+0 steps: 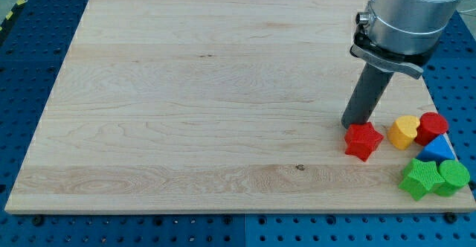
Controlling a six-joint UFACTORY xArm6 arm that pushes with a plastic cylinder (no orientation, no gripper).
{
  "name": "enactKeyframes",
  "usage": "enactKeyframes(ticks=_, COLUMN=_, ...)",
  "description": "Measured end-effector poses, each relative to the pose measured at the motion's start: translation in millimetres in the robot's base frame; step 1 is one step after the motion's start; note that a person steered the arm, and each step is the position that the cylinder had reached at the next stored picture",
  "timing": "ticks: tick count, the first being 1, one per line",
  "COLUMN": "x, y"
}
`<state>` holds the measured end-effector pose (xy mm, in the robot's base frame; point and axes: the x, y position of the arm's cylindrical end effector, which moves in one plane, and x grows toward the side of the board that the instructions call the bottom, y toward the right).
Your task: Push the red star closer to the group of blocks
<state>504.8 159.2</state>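
My tip (349, 123) touches the red star (363, 140) at its upper-left.
No claw here, only a rod; best push steadily rightward toward the yellow heart (403, 132), staying centred.

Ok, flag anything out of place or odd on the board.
Nothing damaged or spilled. Only the red star sits slightly apart, to the view's left of the yellow heart and the cluster behind it. My tip rests at the star's upper-left edge.
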Motion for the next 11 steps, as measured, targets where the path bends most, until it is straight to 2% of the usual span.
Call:
enactKeyframes(ticks=3, x=3.1, y=-31.4)
enactKeyframes(ticks=11, x=44.0, y=7.7)
